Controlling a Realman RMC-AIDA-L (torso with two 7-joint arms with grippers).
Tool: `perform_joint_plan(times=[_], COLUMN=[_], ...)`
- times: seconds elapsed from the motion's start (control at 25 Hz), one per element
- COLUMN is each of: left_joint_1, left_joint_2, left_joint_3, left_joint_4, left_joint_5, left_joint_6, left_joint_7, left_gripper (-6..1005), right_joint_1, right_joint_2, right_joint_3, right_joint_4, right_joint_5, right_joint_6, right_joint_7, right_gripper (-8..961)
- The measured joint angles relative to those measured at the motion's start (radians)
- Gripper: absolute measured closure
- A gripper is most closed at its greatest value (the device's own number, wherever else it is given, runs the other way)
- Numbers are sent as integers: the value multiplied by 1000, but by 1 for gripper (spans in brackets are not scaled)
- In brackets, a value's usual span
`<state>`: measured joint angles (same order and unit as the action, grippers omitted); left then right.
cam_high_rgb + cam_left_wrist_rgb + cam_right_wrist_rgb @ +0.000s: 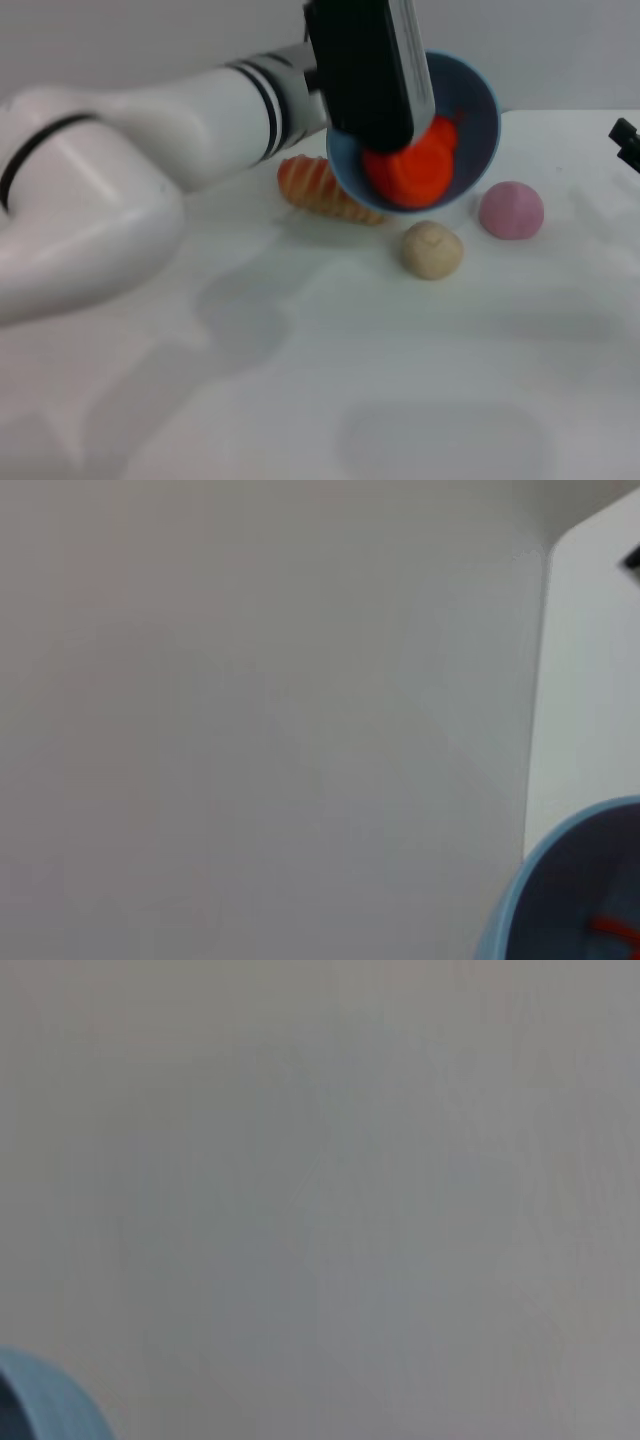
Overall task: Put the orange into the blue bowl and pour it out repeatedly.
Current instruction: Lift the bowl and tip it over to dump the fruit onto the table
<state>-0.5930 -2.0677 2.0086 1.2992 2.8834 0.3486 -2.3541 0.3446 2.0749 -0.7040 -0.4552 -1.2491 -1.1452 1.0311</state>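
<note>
In the head view my left gripper (385,135) holds the blue bowl (475,110) lifted off the table and tipped toward the front, mouth facing the camera. The orange (415,165) lies inside, against the bowl's lower rim. The gripper's black body covers the bowl's upper left part. The left wrist view shows a piece of the blue bowl (560,880) with a sliver of the orange (610,930) in it. A corner of the blue bowl (45,1400) shows in the right wrist view. My right gripper (625,140) is parked at the far right edge, only its black tip in sight.
On the white table (330,380) beneath the bowl lie an orange-and-white striped loaf (320,188), a beige ball (432,249) and a pink ball (511,210). My left arm spans the upper left of the head view.
</note>
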Motion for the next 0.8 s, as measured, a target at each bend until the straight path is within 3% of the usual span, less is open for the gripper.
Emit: perform_joint_plan(times=[0.2, 0.28, 0.52, 0.8], left_joint_1=[101, 150, 175, 188], left_joint_2=[0, -2, -3, -4], left_joint_3=[66, 82, 151, 202], left_joint_4=[-14, -61, -148, -211], left_joint_5=[4, 5, 6, 5], left_joint_6=[-225, -387, -596, -703], left_joint_7=[267, 374, 468, 542], left_gripper=[1000, 1000, 999, 999], right_joint_1=[-1, -9, -15, -8], right_joint_2=[-1, 0, -4, -2], right_joint_3=[3, 3, 8, 9], right_joint_4=[63, 94, 113, 120], right_joint_5=[78, 142, 169, 171], right_joint_6=[-43, -76, -86, -84], right_joint_7=[18, 18, 18, 19], right_gripper=[224, 225, 225, 224])
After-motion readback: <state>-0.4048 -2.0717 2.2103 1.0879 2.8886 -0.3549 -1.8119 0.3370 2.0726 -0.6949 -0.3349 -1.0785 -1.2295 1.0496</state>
